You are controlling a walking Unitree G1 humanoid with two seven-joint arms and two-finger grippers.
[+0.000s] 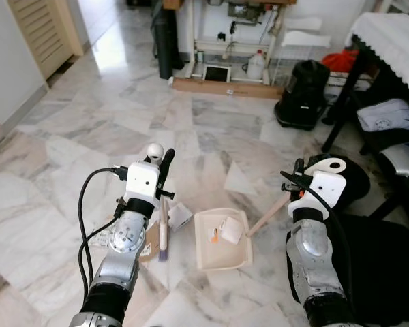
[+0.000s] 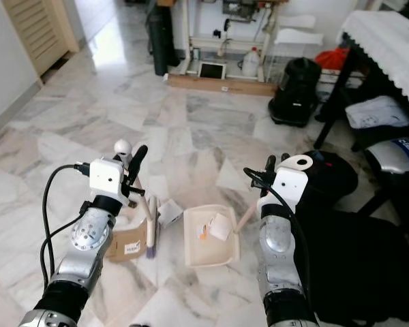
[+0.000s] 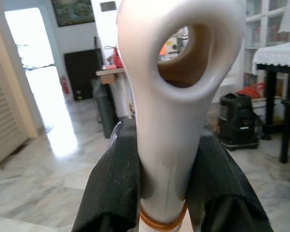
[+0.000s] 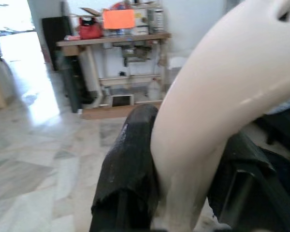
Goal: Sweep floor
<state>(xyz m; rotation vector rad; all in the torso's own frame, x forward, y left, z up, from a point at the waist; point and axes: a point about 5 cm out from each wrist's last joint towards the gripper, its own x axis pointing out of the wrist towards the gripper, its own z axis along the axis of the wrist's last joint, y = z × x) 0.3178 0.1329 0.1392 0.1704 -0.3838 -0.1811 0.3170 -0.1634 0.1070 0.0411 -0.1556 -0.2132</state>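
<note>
From my head camera, my left gripper (image 1: 165, 178) clamps the brush (image 1: 162, 228), which stands near upright with bristles down at 6 o'clock, touching brown cardboard (image 1: 150, 240) whose label is too small to read. My right gripper (image 1: 291, 182) grips the dustpan (image 1: 221, 240) handle, whose long axis runs toward 2 o'clock; paper scraps (image 1: 230, 230) lie in the pan, and a black vacuum (image 1: 303, 94) stands at 1 o'clock. In my left wrist view both fingers (image 3: 113, 183) squeeze the brush's looped handle, and in my right wrist view the fingers (image 4: 130, 166) pinch the dustpan's cream handle.

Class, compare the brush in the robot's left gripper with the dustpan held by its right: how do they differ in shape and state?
The brush is slim and stands nearly upright, bristles on the floor; the dustpan is broad and lies flat. The brush carries nothing; the dustpan holds paper scraps. Both are cream plastic, each clamped by its handle: left gripper, right gripper.
</note>
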